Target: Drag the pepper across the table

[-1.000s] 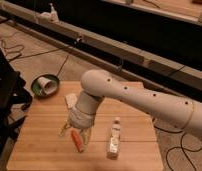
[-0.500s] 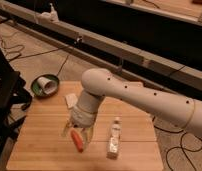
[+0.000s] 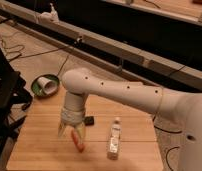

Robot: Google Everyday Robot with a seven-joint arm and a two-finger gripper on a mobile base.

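The pepper (image 3: 78,141) is a small orange-red tapered piece lying on the light wood table (image 3: 39,150), near the middle of its front half. My gripper (image 3: 72,133) points down at a slant from the white arm and sits right over the pepper's upper end, well above the tabletop. The pepper's lower end sticks out below the gripper toward the front right. The gripper does not touch the pepper.
A small black block (image 3: 89,120) lies just right of the gripper. A clear small bottle (image 3: 113,139) stands upright further right. On the table's back left corner is a green dish with a white cup (image 3: 45,85). A dark chair (image 3: 4,95) stands at the left.
The gripper has come down a little, and the pepper has not moved. The block and the bottle have not moved.
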